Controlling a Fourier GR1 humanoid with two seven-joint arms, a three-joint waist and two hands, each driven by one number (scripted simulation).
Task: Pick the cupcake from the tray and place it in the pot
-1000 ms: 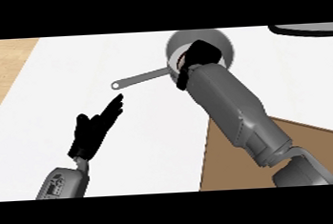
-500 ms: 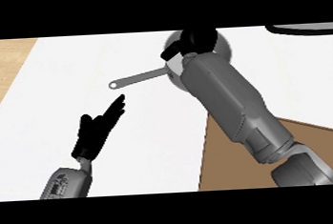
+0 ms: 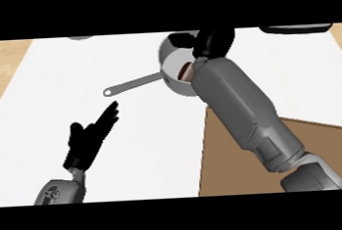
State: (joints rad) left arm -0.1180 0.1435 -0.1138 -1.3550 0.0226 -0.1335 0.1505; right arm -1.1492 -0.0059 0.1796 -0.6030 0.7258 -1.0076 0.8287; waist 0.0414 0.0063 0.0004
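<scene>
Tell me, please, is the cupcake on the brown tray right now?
No, the tray shows no cupcake; the cupcake sits inside the pot, below the right hand.

White counter top, light wood surface at left

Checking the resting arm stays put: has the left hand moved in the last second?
No. The left hand keeps its place below the pot handle's tip.

Shiny metal pot, matt brown wood-like tray, smooth white counter.
</scene>
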